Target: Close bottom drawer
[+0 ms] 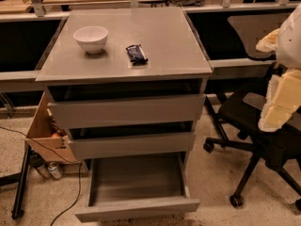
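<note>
The grey cabinet (127, 41) stands in the middle of the camera view with three drawers. The bottom drawer (136, 209) is pulled far out towards me, and its grey inside (136, 175) holds nothing. The two taller drawers above it, the top one (124, 111) and the middle one (131, 145), stick out only slightly. My gripper (277, 105) shows as cream-white parts at the right edge, up higher than the cabinet top. It is well to the right of the cabinet and touches nothing.
A white bowl (91, 38) and a dark snack bar (136, 54) lie on the cabinet top. A black office chair (256, 126) stands right of the cabinet, under my arm. At the left are a wooden box (44, 135), cans (49, 169), a cable and a black stand leg (21, 187).
</note>
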`<state>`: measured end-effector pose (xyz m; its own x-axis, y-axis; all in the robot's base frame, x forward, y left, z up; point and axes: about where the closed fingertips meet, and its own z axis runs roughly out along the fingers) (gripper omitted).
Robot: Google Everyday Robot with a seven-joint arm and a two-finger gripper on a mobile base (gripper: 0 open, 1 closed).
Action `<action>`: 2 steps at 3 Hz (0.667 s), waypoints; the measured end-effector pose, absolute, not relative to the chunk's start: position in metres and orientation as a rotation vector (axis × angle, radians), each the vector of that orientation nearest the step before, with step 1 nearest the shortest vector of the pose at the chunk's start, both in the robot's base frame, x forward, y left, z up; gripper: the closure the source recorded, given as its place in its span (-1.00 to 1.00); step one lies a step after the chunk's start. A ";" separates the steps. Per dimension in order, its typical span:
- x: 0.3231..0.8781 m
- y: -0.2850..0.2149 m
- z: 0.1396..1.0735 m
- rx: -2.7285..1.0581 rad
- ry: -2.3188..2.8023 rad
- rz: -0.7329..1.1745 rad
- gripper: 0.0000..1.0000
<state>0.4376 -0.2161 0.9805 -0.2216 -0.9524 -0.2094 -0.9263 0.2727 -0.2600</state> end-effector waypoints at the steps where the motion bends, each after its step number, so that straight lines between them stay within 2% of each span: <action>1: 0.431 -0.210 0.975 -1.696 2.220 -0.113 -1.00; 2: 0.416 -0.208 0.939 -1.651 2.214 -0.043 -1.00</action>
